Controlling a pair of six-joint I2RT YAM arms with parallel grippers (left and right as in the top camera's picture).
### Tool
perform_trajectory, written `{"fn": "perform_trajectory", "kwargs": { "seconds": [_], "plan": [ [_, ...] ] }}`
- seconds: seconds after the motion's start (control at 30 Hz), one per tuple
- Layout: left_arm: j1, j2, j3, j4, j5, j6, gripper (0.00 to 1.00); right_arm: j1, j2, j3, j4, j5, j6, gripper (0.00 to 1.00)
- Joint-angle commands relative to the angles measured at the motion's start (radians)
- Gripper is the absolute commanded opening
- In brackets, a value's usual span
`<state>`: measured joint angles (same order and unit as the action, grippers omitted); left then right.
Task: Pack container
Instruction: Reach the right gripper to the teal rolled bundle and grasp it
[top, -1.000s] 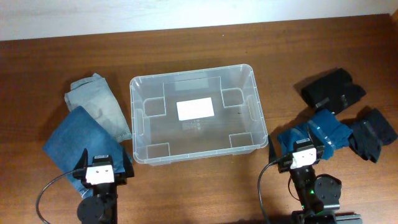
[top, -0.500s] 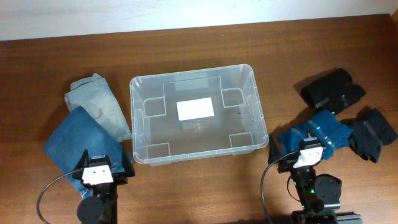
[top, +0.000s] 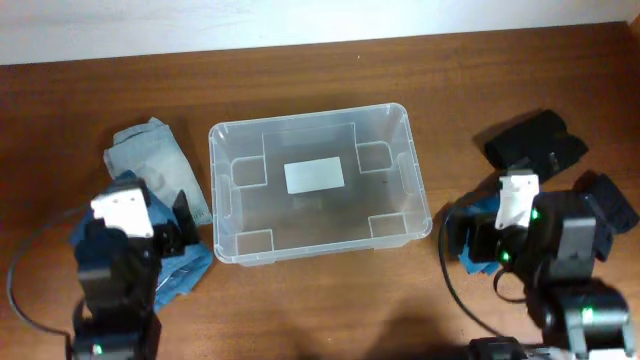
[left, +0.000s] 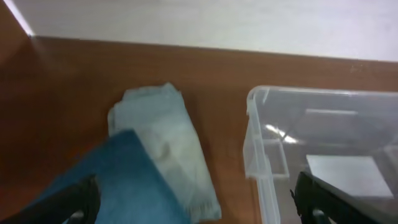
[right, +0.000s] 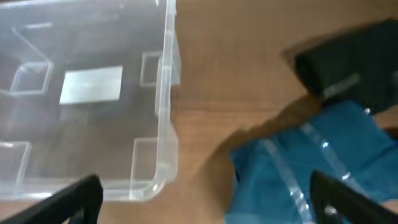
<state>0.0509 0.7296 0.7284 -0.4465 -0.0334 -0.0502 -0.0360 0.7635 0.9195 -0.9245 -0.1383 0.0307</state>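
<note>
- My left arm (top: 115, 255) has swung forward from the near edge and now hangs above the folded dark denim (left: 124, 180). My left jaws stand wide apart with nothing between them, and the pale denim (left: 165, 143) lies just ahead.
- The container (top: 300, 215) has not shifted. It sits mid-tabletop (top: 320, 310) between the two piles of clothes, empty except for its white label (top: 313, 176).
- My right arm (top: 565, 240) has come forward too and is now over the teal garment (right: 298, 168). My right jaws are spread wide and hold nothing. The black garments (top: 535, 142) lie beyond.
- I judge that packing has not yet begun. Each arm is raised over the clothes, and the next move is for the right one to reach for the black garment at the far right.
</note>
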Motion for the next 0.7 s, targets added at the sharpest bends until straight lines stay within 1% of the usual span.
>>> {"fn": "perform_trajectory", "kwargs": {
  "seconds": [0.0, 0.07, 0.17, 0.23, 0.3, 0.33, 0.43, 0.5, 0.57, 0.63, 0.67],
  "plan": [
    [-0.003, 0.094, 0.091, -0.031, 0.037, -0.010, 0.99, -0.027, 0.093, 0.113, -0.090, 0.171, 0.126, 0.98],
    [-0.003, 0.111, 0.093, -0.033, 0.072, -0.010, 0.99, -0.117, 0.123, 0.140, -0.135, 0.161, 0.190, 0.99],
    [-0.002, 0.131, 0.093, -0.041, 0.071, -0.010, 0.99, -0.344, 0.128, 0.140, -0.188, 0.044, 0.180, 0.98],
    [-0.003, 0.141, 0.093, -0.036, 0.071, -0.010, 0.99, -0.548, 0.164, 0.140, -0.253, -0.057, 0.104, 0.98],
    [-0.002, 0.150, 0.094, -0.031, 0.071, -0.010, 0.99, -0.725, 0.243, 0.140, -0.311, -0.171, 0.002, 0.98],
    [-0.003, 0.156, 0.094, -0.026, 0.071, -0.010, 0.99, -0.779, 0.291, 0.139, -0.325, -0.210, 0.002, 0.98],
    [-0.003, 0.172, 0.094, -0.022, 0.072, -0.010, 0.99, -0.848, 0.406, 0.129, -0.305, -0.235, -0.003, 0.98],
    [-0.003, 0.174, 0.094, -0.020, 0.071, -0.010, 0.99, -0.856, 0.514, 0.121, -0.282, -0.338, -0.078, 0.98],
    [-0.002, 0.174, 0.094, -0.013, 0.071, -0.010, 0.99, -0.856, 0.584, 0.092, -0.245, -0.352, -0.102, 0.98],
    [-0.003, 0.174, 0.094, -0.014, 0.071, -0.010, 0.99, -0.857, 0.631, 0.004, -0.140, -0.396, -0.102, 0.98],
    [-0.003, 0.174, 0.094, -0.014, 0.072, -0.010, 0.99, -0.856, 0.647, -0.066, -0.048, -0.411, -0.093, 0.99]
  ]
}}
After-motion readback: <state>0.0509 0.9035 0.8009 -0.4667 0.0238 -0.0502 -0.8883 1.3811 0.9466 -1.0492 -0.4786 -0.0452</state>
